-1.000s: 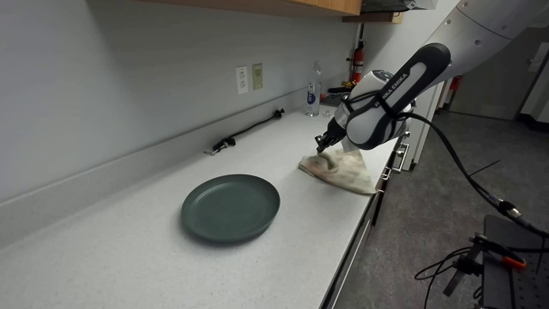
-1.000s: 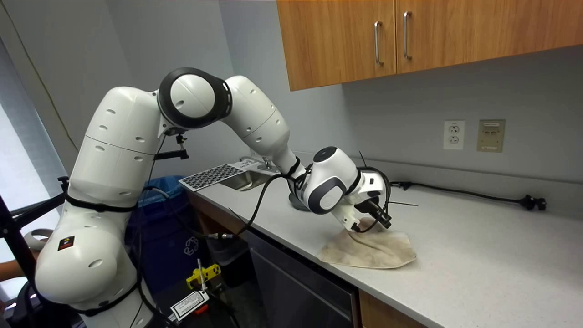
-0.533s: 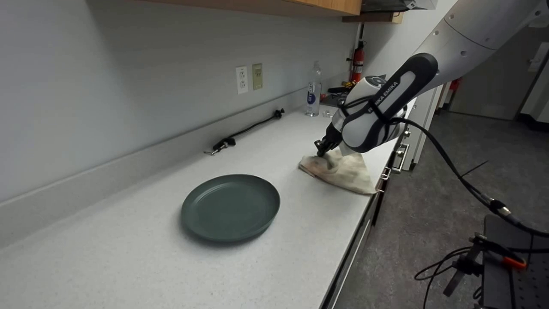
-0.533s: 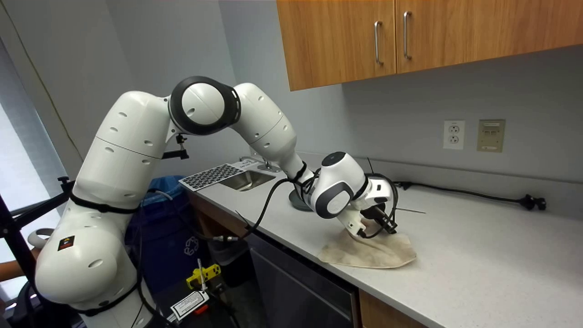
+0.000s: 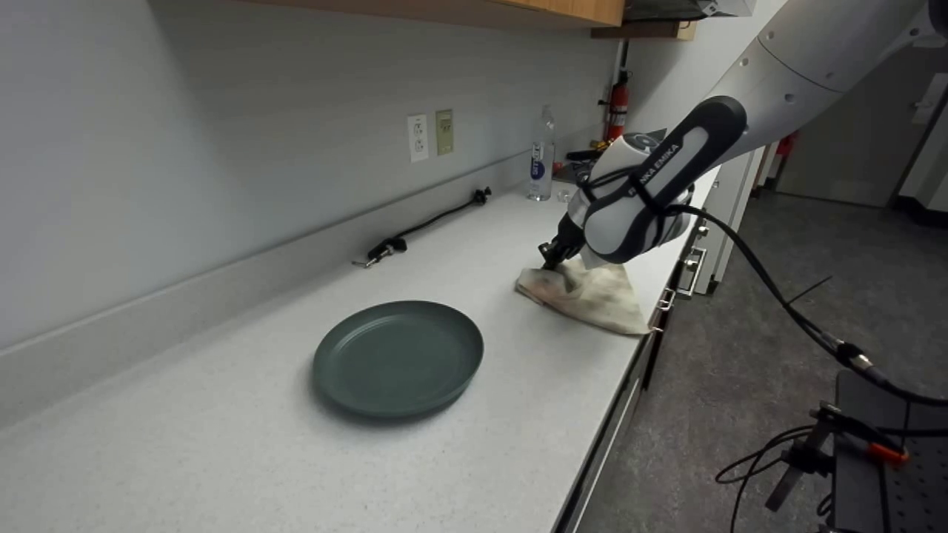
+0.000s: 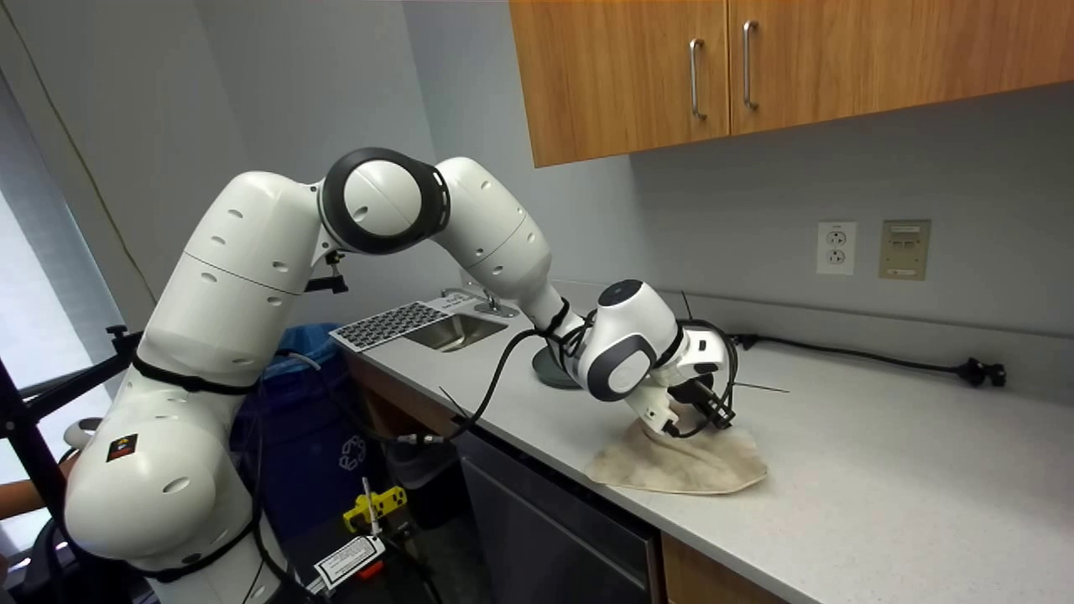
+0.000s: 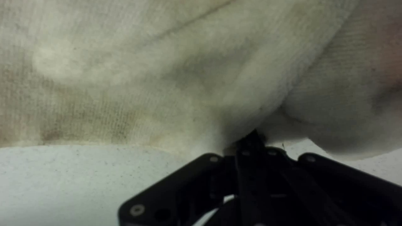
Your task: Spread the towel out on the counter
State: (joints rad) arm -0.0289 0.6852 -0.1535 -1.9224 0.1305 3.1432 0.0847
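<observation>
The beige, stained towel (image 5: 603, 300) lies crumpled and partly folded on the white counter (image 5: 259, 459), near the front edge. It also shows in an exterior view (image 6: 688, 461), partly behind the arm, and fills much of the wrist view (image 7: 141, 78), where a raised fold runs down to the fingertips. My gripper (image 5: 548, 264) points down at the towel's wall-side part. In the wrist view its fingers (image 7: 254, 138) are together, with the tips against the fold; whether cloth is pinched between them cannot be told. In an exterior view the gripper (image 6: 719, 415) hides part of the towel.
A green plate (image 5: 400, 359) sits on the counter; an exterior view shows it behind the arm (image 6: 550, 371). A black cable (image 5: 437, 220) lies along the wall. A clear bottle (image 5: 542, 159) stands farther along. A sink (image 6: 453, 333) and cabinets (image 6: 621, 84) overhead show too.
The gripper has moved down and slightly toward the wall and plate, onto the towel's folded part. The arm has leaned forward. The towel has not visibly moved.
</observation>
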